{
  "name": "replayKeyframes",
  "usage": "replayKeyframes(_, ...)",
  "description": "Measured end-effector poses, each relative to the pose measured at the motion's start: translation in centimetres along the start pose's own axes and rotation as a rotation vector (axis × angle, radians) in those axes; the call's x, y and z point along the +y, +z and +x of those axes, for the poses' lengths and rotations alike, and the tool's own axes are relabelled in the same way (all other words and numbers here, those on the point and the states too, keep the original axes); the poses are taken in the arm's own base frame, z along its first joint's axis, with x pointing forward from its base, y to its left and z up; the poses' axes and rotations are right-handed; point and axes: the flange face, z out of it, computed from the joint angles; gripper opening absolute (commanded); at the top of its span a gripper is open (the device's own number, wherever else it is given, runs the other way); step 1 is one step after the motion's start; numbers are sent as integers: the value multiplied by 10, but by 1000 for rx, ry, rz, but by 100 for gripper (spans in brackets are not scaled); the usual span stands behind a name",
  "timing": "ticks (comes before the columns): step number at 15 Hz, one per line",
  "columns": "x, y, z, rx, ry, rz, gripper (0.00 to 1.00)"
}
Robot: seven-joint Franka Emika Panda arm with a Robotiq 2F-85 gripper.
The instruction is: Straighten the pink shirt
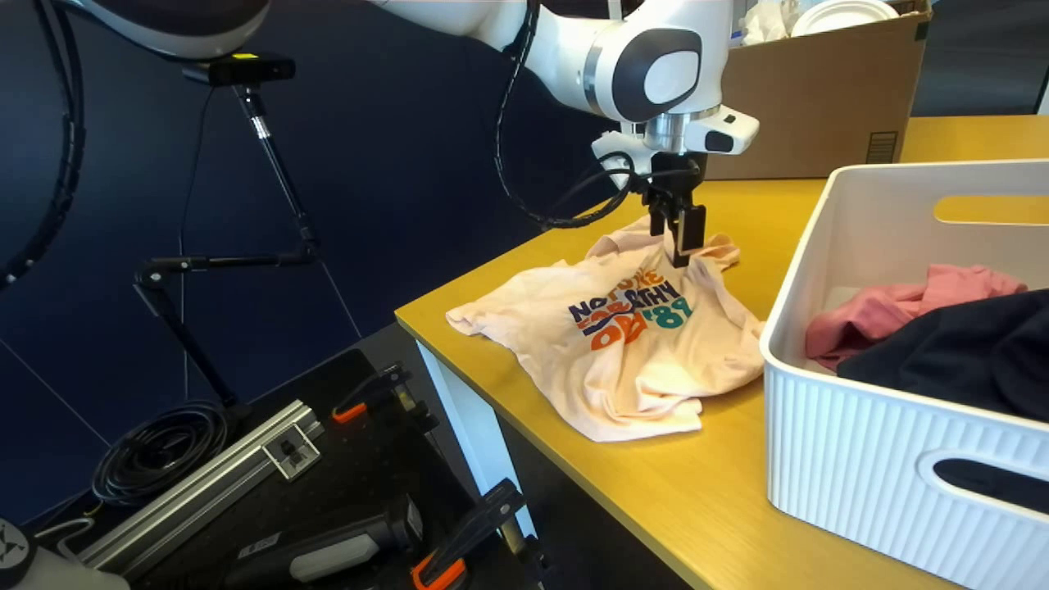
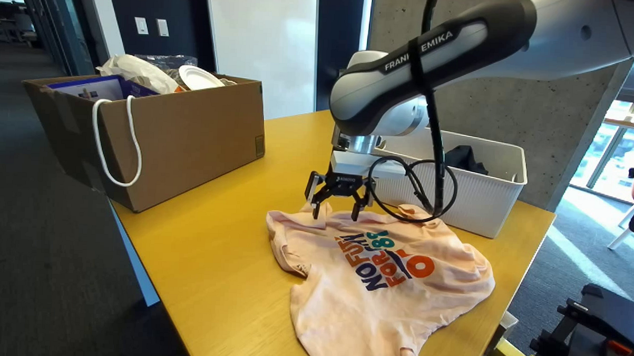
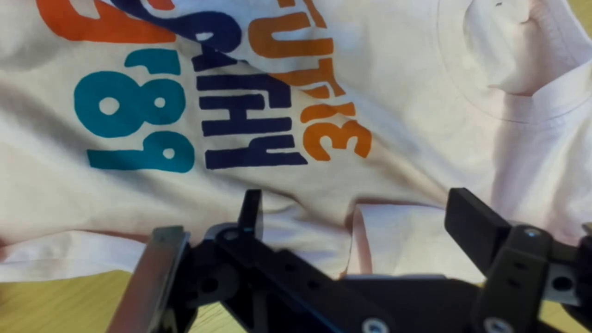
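- The pink shirt [image 1: 606, 360] is laid rumpled on the table [image 1: 721, 508], left of the bin [image 1: 844, 434].
- The gripper [image 2: 335, 214] is spread, nothing held; contact cannot be judged.
- Soft, light handling is expected; the far folded edge [image 3: 402, 231] is best pinched.

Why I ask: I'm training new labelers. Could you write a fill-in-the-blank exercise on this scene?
The pink shirt bears, in teal, the number ____.
The gripper is not shut but ____.
The white bin holds a dark garment and a ____-colored cloth.
The brown box is made of ____.

Missing words: '89; open; pink; cardboard.
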Motion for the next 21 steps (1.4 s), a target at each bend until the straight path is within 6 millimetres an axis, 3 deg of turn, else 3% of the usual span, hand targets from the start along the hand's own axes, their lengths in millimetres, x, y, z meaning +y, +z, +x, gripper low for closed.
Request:
replayKeyframes(5,6,8,10,15,12,3,100)
replayKeyframes(14,-13,20,14,42,20,23,99)
replayKeyframes(15,-16,18,14,47,20,26,95)
replayKeyframes(16,-18,16,14,51,22,29,78)
replayKeyframes(17,-19,13,15,56,23,32,78)
replayKeyframes(19,-21,11,16,63,25,36,64)
replayKeyframes(20,-21,11,17,64,27,37,74)
replayKeyframes(21,-21,13,17,64,29,37,68)
